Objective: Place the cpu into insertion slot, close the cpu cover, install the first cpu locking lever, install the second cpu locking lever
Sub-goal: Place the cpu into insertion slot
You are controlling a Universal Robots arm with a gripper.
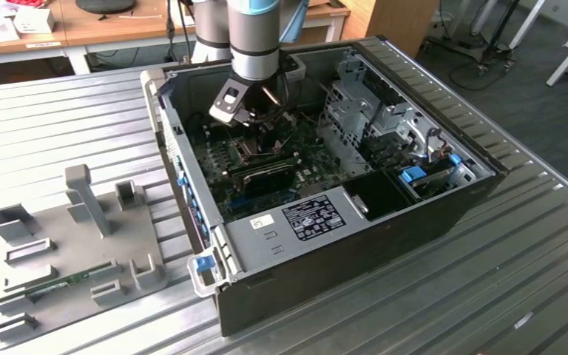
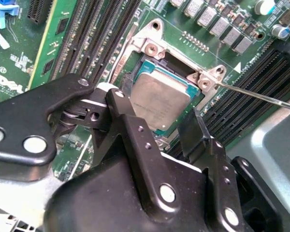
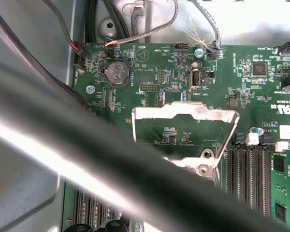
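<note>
In the second wrist view the cpu (image 2: pixel 159 94), a flat square chip with a grey lid, lies level in the insertion slot (image 2: pixel 150 47), whose silvery rim frames it. My gripper (image 2: pixel 154 116) straddles the chip, one black finger near each side edge. The cpu cover (image 3: pixel 183 110), a silvery window frame, stands tilted up off the socket in the first wrist view. A thin metal lever rod (image 2: pixel 261 96) sticks out past one socket corner. In the exterior view my gripper (image 1: pixel 248 122) reaches down into the open computer case over the green motherboard (image 1: pixel 264 185).
Long black memory slots (image 2: pixel 101 38) flank the socket on both sides. A blurred dark cable (image 3: pixel 87 159) crosses close to the first wrist camera. Drive cages (image 1: pixel 383 118) fill the case toward the exterior view's right. A grey fixture tray (image 1: pixel 67 244) lies on the slatted table.
</note>
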